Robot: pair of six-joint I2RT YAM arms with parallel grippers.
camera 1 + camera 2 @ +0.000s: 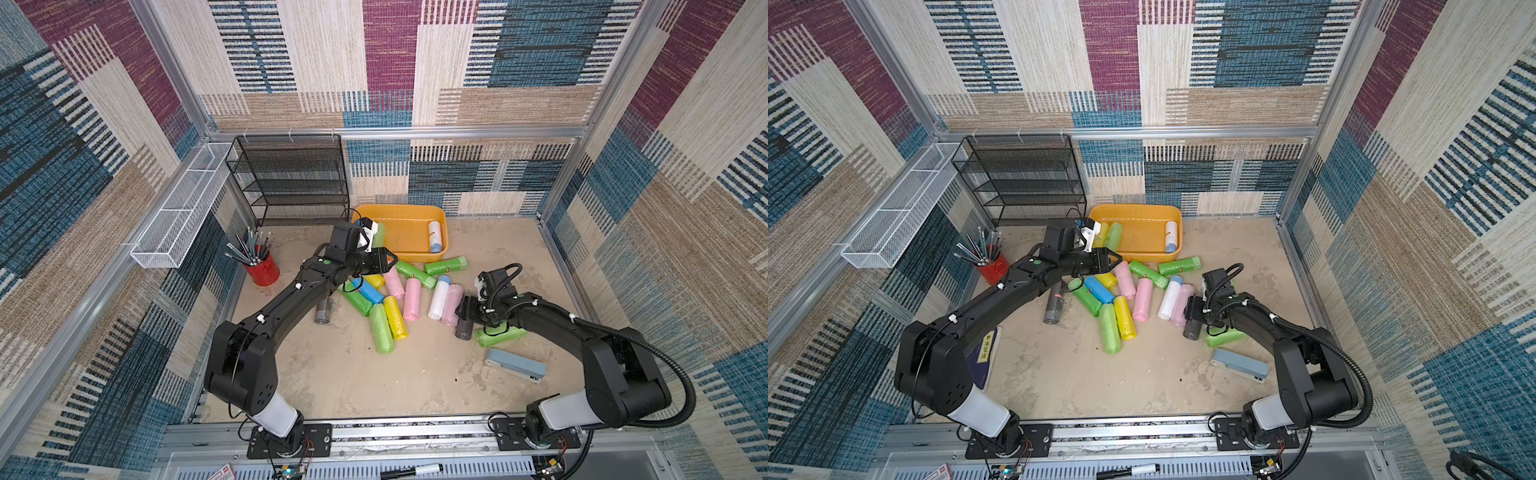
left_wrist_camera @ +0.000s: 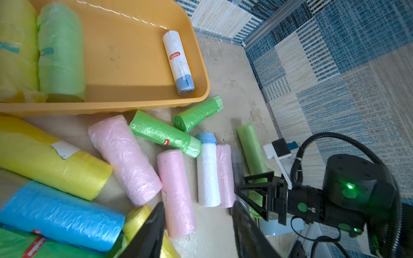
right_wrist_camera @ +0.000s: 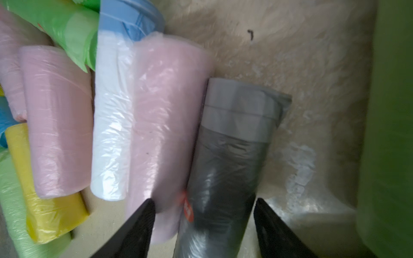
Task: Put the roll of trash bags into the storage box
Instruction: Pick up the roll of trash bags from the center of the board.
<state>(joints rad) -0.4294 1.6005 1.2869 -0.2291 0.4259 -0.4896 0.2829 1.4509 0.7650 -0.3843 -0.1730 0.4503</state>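
The orange-yellow storage box point(image 1: 399, 208) point(image 1: 1136, 207) point(image 2: 145, 101) stands at the back and holds a white roll with a blue end point(image 2: 178, 62), a green roll point(image 2: 60, 51) and a yellow one point(image 2: 15, 44). Many rolls of trash bags lie loose on the floor in front of it. My right gripper point(image 1: 463, 311) point(image 3: 203, 212) is down at the floor, its jaws apart on either side of a dark grey roll point(image 3: 228, 156) point(image 1: 464, 329), next to a pink roll point(image 3: 161, 125). My left gripper point(image 1: 390, 261) point(image 2: 199, 212) hovers open and empty by the box's near left corner.
A black mesh rack point(image 1: 291, 178) and a white wire basket point(image 1: 183, 208) stand at the back left, with a red pencil cup point(image 1: 262, 268) nearby. A second grey roll point(image 1: 322, 313) lies under the left arm. A green roll point(image 1: 498, 336) and a blue-grey stapler point(image 1: 515, 365) lie by the right arm.
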